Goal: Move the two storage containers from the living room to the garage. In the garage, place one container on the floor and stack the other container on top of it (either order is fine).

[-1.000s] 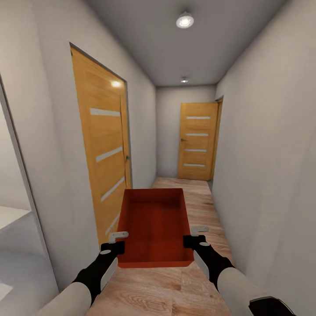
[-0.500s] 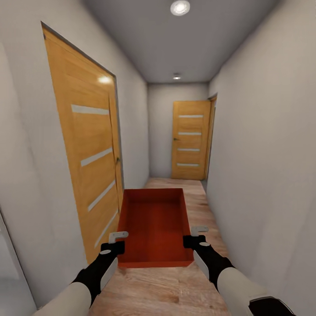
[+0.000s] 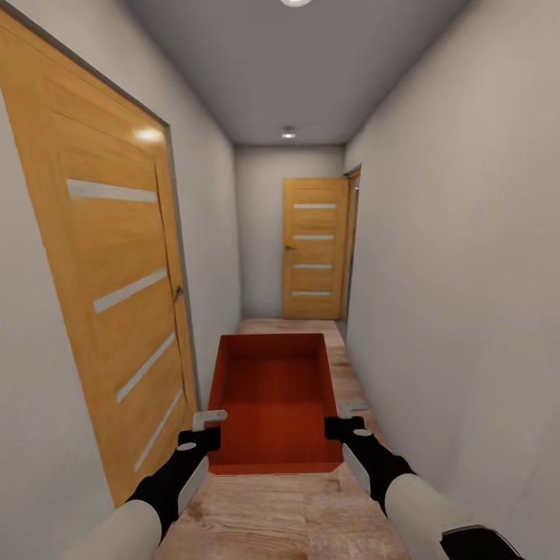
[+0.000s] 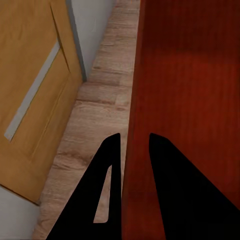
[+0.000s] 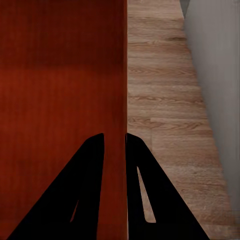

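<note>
In the corridor, seen from the head, the container [image 3: 274, 404] is carried level between both arms, above the wood floor [image 3: 311, 513]. The left gripper [image 3: 208, 426] is clamped on its left wall, the right gripper [image 3: 347, 414] on its right wall, both near the box's near end. A door [image 3: 109, 280] stands just beyond the left gripper; another door [image 3: 315, 258] stands open at the far end ahead of the box.

From the left wrist, the gripper [image 4: 134, 142] straddles the container's wall [image 4: 135, 100], one finger inside, one outside, with floor [image 4: 100, 100] and the door [image 4: 30, 90] outside.

From the right wrist, the gripper [image 5: 115, 137] likewise pinches the wall [image 5: 125, 75]; floor [image 5: 160, 100] and grey wall [image 5: 215, 75] lie outside it.
</note>
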Robot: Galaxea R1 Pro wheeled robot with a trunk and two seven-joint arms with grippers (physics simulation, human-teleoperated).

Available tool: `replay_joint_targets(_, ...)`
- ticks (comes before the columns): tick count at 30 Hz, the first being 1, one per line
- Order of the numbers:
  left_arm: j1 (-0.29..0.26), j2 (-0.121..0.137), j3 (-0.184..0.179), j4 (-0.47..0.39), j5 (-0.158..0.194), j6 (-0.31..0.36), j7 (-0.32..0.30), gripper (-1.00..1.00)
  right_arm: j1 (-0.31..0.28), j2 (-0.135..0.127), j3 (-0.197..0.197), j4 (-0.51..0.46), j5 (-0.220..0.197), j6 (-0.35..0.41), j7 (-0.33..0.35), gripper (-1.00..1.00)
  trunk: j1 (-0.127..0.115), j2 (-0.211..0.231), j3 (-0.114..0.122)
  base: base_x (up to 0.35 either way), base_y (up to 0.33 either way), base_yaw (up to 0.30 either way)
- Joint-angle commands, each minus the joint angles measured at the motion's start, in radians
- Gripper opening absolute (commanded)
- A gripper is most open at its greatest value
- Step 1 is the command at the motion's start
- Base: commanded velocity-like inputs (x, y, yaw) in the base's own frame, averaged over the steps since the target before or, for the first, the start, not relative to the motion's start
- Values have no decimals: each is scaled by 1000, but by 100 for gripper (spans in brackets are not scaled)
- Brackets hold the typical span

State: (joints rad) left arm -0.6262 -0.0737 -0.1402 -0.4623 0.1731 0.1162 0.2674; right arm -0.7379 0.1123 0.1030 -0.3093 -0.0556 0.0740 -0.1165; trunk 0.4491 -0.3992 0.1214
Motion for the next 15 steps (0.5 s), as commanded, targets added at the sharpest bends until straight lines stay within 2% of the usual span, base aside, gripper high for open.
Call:
replay_joint_targets(1,0,62,58,0,13,7,14,-100,-1,-1,-6,-5,5,-13,-5,-100,1,-1,0,324,85,-78)
replay_joint_targets(15,0,61,57,-5,13,7,16,-100,-1,-2,-6,-5,5,-13,-5,-100,1,-1,0,324,85,-6)
